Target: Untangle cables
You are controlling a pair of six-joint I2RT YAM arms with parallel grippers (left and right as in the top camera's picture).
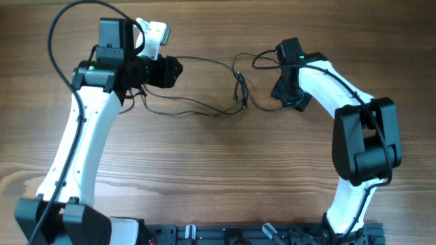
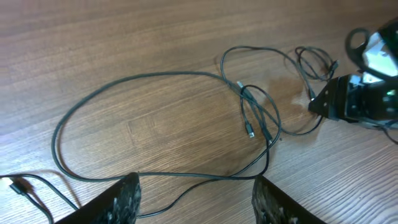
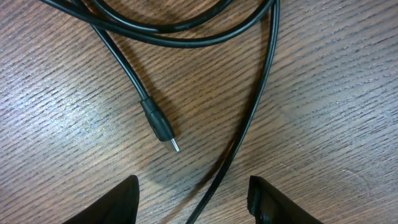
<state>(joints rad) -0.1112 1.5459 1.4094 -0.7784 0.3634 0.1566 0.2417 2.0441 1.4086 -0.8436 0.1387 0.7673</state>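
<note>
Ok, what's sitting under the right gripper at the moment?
Under the right gripper, a cable plug lies loose on the wooden table, and one cable strand runs down between its open jaws. Whatever sits directly beneath the jaws themselves is covered.

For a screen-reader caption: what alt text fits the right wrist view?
A black cable's plug end lies on the wooden table, ahead of the open right hand. Other cable strands curve above it; one runs down between the fingers.
</note>
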